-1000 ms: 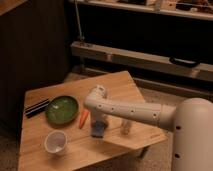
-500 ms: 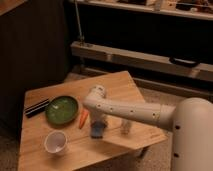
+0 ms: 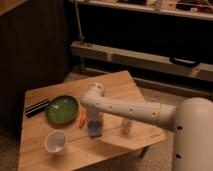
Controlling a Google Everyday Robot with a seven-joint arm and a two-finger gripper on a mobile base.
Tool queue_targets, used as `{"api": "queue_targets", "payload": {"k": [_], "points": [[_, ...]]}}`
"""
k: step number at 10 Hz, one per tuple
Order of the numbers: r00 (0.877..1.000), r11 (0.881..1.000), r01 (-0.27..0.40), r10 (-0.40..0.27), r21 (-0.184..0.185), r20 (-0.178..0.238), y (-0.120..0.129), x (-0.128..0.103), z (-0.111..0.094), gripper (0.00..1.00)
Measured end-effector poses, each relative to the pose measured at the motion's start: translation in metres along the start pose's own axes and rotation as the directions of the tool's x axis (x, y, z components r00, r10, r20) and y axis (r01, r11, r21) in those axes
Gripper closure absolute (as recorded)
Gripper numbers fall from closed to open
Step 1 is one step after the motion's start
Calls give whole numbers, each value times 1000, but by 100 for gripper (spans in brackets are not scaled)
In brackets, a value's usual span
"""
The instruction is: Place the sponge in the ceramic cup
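Observation:
The blue sponge (image 3: 95, 131) lies on the wooden table (image 3: 115, 90), just right of the green plate. The white ceramic cup (image 3: 55, 141) stands upright near the table's front left, apart from the sponge and to its left. My white arm reaches in from the right, and its gripper (image 3: 95, 121) hangs straight down over the sponge, at or just above its top. The gripper's tip is dark against the sponge.
A green round plate (image 3: 62, 109) sits left of the gripper, with a thin orange stick (image 3: 82, 118) between them. A dark flat object (image 3: 37, 106) lies at the table's left edge. A small pale object (image 3: 126, 126) stands under my forearm.

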Motion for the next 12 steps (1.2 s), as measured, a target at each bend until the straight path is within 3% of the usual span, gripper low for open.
{"api": "queue_targets", "payload": {"k": [2,3,8,9,12], "points": [[1000,1000,12,-12,9,4,0,-1,-1,78],[1000,1000,17,-17,10,8,0,-2,-1,78],[999,999,38,-38,-13,25,5,-4,3,28],[999,999,39,-38,-14,25,6,-4,3,22],[998,998,48,-47,-32,29,9,-4,2,20]]}}
